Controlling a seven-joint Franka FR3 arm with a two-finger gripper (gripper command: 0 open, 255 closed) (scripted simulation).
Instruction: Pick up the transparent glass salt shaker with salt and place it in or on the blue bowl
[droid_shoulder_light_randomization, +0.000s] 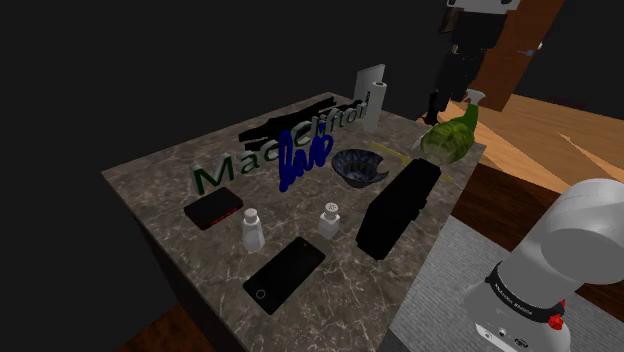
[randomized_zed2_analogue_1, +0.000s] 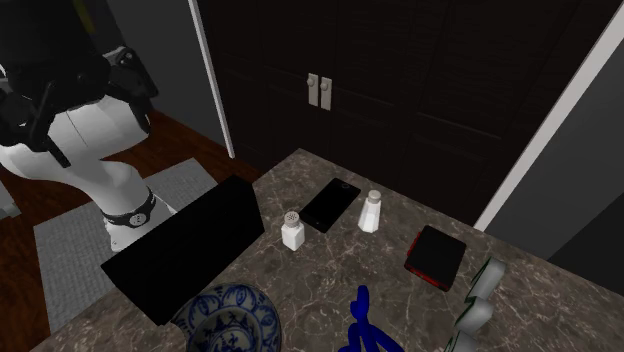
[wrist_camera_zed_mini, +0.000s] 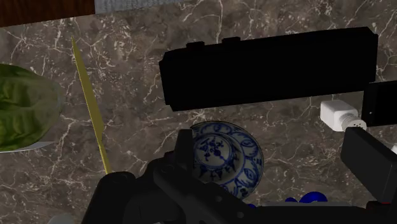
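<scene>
While the black gripper (wrist_camera_zed_mini: 266, 137) hangs high over the marble table (droid_shoulder_light_randomization: 160, 195), its fingers stand wide apart and clasp nothing. In the wrist view the blue-and-white patterned bowl (wrist_camera_zed_mini: 249, 170) shows between them, down on the table. Two white shakers stand upright on the marble, and I cannot tell which of them is the salt one. A squat shaker (droid_shoulder_light_randomization: 330, 220) with a holed top sits low and centre in the shoulder view, just beside the end of a long black box (droid_shoulder_light_randomization: 400, 207). A taller shaker (droid_shoulder_light_randomization: 252, 230) with a rounded cap stands to its left, near a red-and-black case (droid_shoulder_light_randomization: 213, 210). A black phone (droid_shoulder_light_randomization: 285, 272) lies flat below and between the two. The bowl sits above the squat shaker in that view, near it but not touching, with the box on its right and a blue squiggly figure (droid_shoulder_light_randomization: 300, 155) on its left. Raised green and grey lettering (droid_shoulder_light_randomization: 230, 165) runs across the table behind that figure toward a white upright piece (droid_shoulder_light_randomization: 372, 95). At the upper right of the shoulder view a green head of lettuce lies at the table's edge, under the gripper. A thin yellow stick (wrist_camera_zed_mini: 89, 108) lies between it and the bowl. The arm's white base (droid_shoulder_light_randomization: 545, 270) takes the lower right corner.
</scene>
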